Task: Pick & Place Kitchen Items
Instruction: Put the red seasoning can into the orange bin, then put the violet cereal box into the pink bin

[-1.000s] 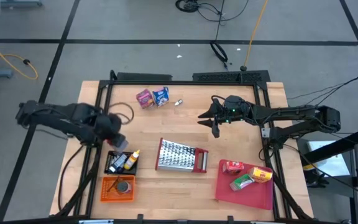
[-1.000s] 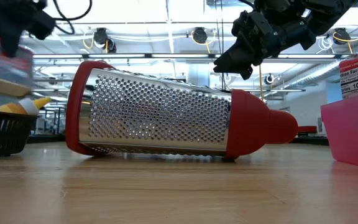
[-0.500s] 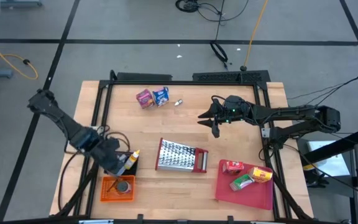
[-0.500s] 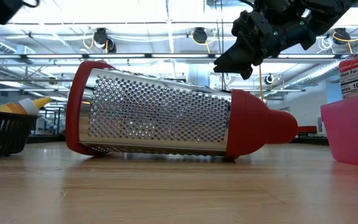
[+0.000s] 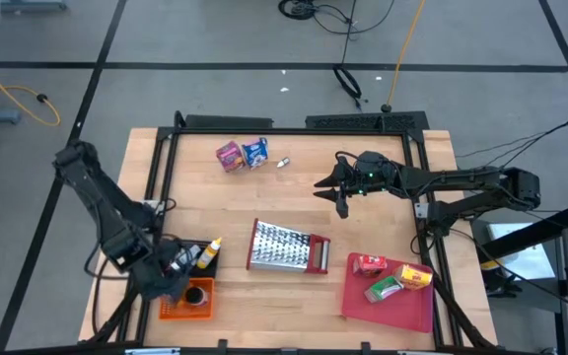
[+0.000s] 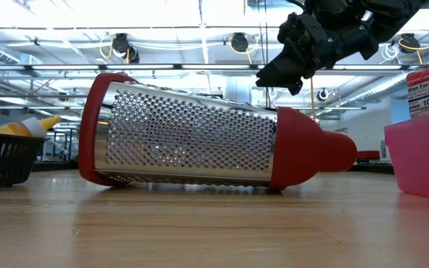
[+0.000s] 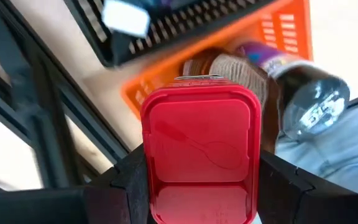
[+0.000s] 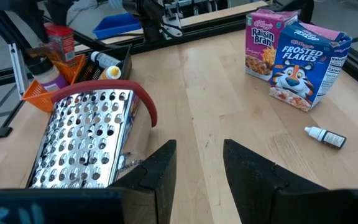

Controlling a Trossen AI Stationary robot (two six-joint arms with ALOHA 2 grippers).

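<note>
Left gripper (image 5: pixel 171 279) over the orange basket (image 5: pixel 172 308) at the table's front-left corner, fingers clamped on a red can (image 7: pixel 199 152); a dark jar (image 7: pixel 241 65) lies in that basket below it. Black basket (image 5: pixel 178 248) just behind, holding a yellow-capped bottle (image 5: pixel 210 249). Pink box (image 5: pixel 229 155) and blue box (image 5: pixel 255 152) side by side at the back. Grater (image 5: pixel 287 247) mid-table. Right gripper (image 5: pixel 330 192) hovers right of centre, fingers parted, empty. Red tray (image 5: pixel 402 308) front-right carries three packets (image 5: pixel 392 278).
</note>
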